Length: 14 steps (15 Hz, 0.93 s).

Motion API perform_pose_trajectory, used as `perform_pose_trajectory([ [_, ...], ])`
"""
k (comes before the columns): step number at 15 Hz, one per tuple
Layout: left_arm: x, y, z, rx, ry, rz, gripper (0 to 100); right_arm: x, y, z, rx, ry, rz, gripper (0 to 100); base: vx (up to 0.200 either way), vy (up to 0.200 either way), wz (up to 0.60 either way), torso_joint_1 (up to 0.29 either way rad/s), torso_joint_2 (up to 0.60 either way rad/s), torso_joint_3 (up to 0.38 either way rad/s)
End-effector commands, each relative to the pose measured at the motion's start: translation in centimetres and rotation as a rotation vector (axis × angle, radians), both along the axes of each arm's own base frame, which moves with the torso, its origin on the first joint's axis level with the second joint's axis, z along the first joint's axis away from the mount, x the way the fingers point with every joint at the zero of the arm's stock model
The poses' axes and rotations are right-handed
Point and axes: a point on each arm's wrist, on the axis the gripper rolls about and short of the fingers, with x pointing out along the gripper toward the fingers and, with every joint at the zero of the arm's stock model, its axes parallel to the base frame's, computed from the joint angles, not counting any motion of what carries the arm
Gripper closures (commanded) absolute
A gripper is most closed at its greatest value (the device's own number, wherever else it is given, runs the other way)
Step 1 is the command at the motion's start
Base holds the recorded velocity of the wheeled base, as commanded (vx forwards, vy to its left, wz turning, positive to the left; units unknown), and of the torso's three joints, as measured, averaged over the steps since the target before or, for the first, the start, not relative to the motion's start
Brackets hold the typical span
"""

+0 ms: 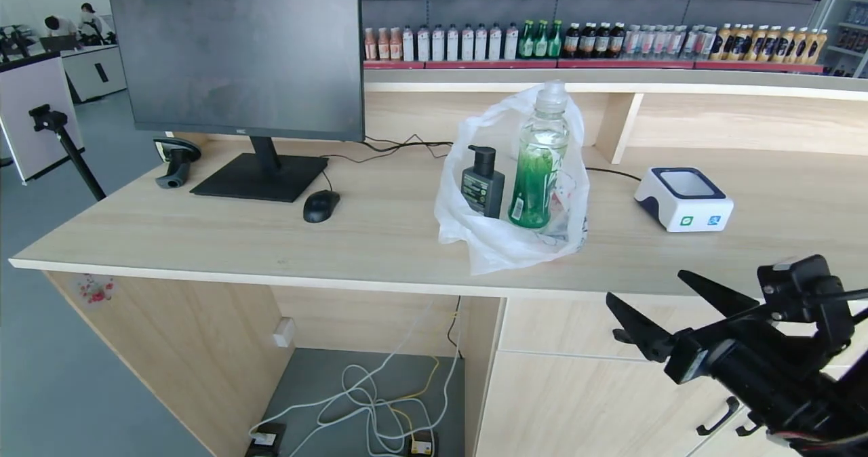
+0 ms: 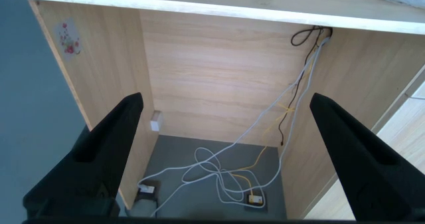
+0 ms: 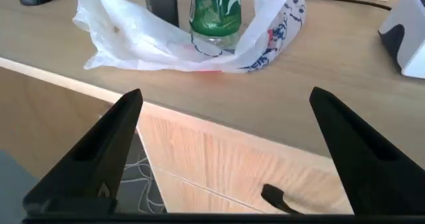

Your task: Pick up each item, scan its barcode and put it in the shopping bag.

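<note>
The wooden tabletop [image 1: 380, 233] takes up most of the scene, with a big dark monitor [image 1: 237, 50] at far left. Right of the middle sits the white shopping bag [image 1: 488, 240], mouth open and slumped. Both items look bagged already: a tall green bottle [image 1: 539, 165] stands upright in it, and a small dark pump bottle [image 1: 483, 184] is just beside it on the left. A white barcode scanner [image 1: 683, 199] sits to the right of the bag, and a black mouse [image 1: 321, 206] lies to its left.

The right claw [image 1: 644, 285] hangs at near right, below the tabletop's front edge, jaws spread wide and holding nothing. The left claw [image 2: 226, 101] is also gaping and empty, facing the cable nook under the tabletop.

Handling guesses:
- The green bottle looks full, so heavy-ish, smooth and tippy. I'd pinch it mid-body at the label, not the neck.
- The pump bottle is stiff and flat-sided – grab across the body, clear of the pump head.
- The bag is thin, floppy film that could easily snag a finger.
</note>
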Motion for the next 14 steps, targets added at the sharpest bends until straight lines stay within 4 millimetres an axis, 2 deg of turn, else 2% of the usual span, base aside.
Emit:
perform_pose_trajectory([
  [1,0.0,0.0,0.0,-0.003,0.0,0.002,0,-4.7,-1.1,1.7,0.028,-0.05,0.075,0,0.0,0.0,0.0,0.0,0.0,0.0],
  [3,0.0,0.0,0.0,-0.003,0.0,0.0,0,-6.7,-2.0,0.4,-0.08,0.083,0.097,0,0.0,0.0,0.0,0.0,0.0,0.0],
  [5,0.0,0.0,0.0,-0.003,0.0,0.002,0,-10.2,-4.2,-1.4,-0.186,0.231,0.122,0,0.0,0.0,0.0,0.0,0.0,0.0],
  [6,0.0,0.0,0.0,-0.003,0.0,0.002,0,-12.7,-5.5,-2.4,-0.254,0.248,0.2,0,0.0,0.0,0.0,0.0,0.0,0.0],
  [7,0.0,0.0,0.0,-0.006,0.0,0.002,0,-14.3,-6.6,-3.4,-0.28,0.251,0.257,0,0.0,0.0,0.0,0.0,0.0,0.0],
  [9,0.0,0.0,0.0,-0.01,0.0,0.002,0,-16.2,-8.2,-4.6,-0.28,0.213,0.271,0,0.0,0.0,0.0,0.0,0.0,0.0],
  [12,0.0,0.0,0.0,-0.01,0.0,0.002,0,-17.1,-8.9,-4.5,-0.218,0.162,0.268,0,0.0,0.0,0.0,0.0,0.0,0.0],
  [13,0.0,0.0,0.0,-0.01,0.0,0.0,0,-17.1,-8.9,-4.5,-0.214,0.165,0.232,0,0.0,0.0,0.0,0.0,0.0,0.0],
  [14,0.0,0.0,0.0,-0.01,-0.001,0.0,0,-17.0,-8.8,-4.6,-0.219,0.201,0.123,0,0.0,0.0,0.0,0.0,0.0,0.0],
])
